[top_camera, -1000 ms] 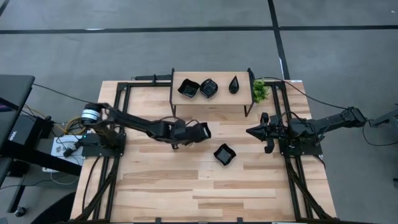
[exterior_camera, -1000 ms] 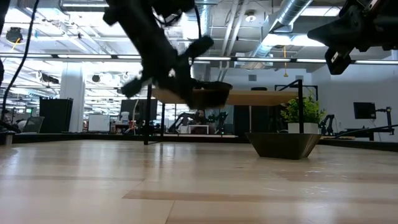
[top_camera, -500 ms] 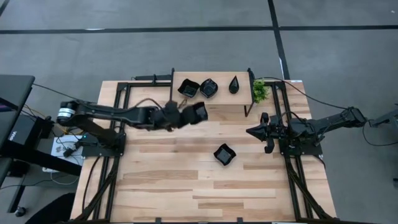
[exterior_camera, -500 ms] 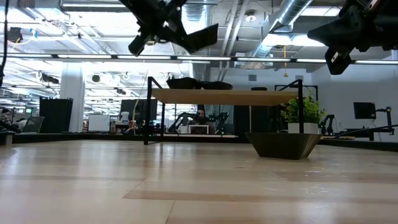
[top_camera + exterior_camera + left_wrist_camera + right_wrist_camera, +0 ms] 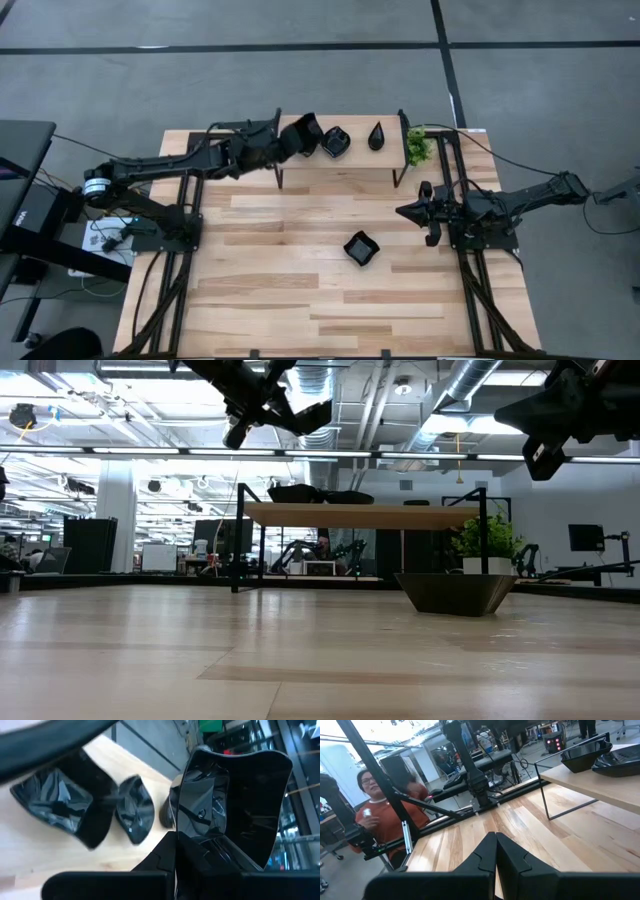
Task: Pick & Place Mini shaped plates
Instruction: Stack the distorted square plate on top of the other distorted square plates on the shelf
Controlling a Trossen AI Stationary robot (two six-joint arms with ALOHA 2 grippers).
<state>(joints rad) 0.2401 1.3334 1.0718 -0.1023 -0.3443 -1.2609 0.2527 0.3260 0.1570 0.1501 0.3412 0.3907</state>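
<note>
My left gripper is shut on a glossy black wavy-edged square plate and holds it over the left end of the low wooden shelf at the far side; in the low view the plate hangs well above the shelf top. Two other square plates and a teardrop plate rest on the shelf. A further square plate sits on its base on the table. My right gripper waits shut at the right. My left gripper pinches the plate's wall at one rim edge between its two fingers. The fingers come slanting from the table's left and near side. The plate stands tilted on edge beyond the fingertips, its hollow facing back at the wrist, lifted clear above the shelf.
A small green plant stands at the shelf's right end. The shelf has thin black legs. Black frame rails run along both table sides. A person in an orange top stands beyond the table's left side.
My left gripper has carried the plate up and toward the far edge, from over the table's middle to over the shelf's left end. It has swung to the far side and levelled out, and the plate has tipped on edge. The grip stays shut.
</note>
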